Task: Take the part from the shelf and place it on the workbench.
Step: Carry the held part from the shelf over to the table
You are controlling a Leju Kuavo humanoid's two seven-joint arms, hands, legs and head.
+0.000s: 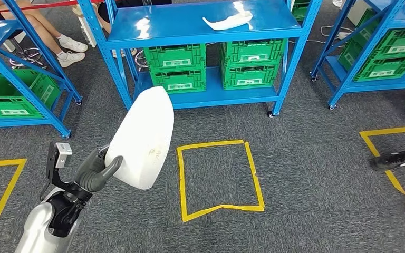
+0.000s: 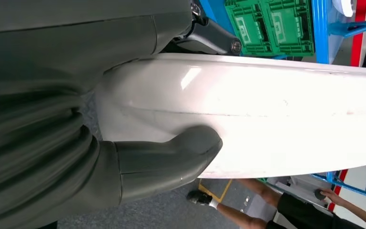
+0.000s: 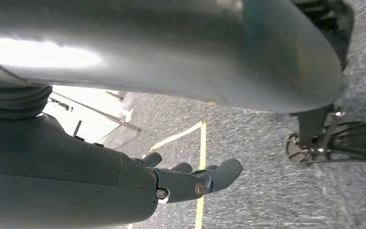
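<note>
Head view, from left to right: a blue side shelf [image 1: 10, 89] with a green crate [image 1: 16, 97] on its low level, then the left hand [image 1: 95, 169] raised over the grey carpet, holding the white part [image 1: 140, 138]. The part is a smooth, elongated shell, held tilted, its upper end towards the middle shelf [image 1: 200, 23]. The thick grey thumb presses on its near face while the darker fingers reach behind it. In the left wrist view the thumb [image 2: 171, 160] lies flat against the part [image 2: 276, 109], and the fingers on the far side are mostly hidden. Right of the part, a yellow tape square [image 1: 219, 179] marks the floor. Behind it the middle shelf carries another white part [image 1: 228, 21] on its top level and green crates below. Further right stands a third shelf [image 1: 379, 52] with crates, and a person's shoe [image 1: 390, 159] sits by more yellow tape. The right hand [image 3: 190, 179] hangs above the carpet, its fingers loosely extended, lying close together and holding nothing.
</note>
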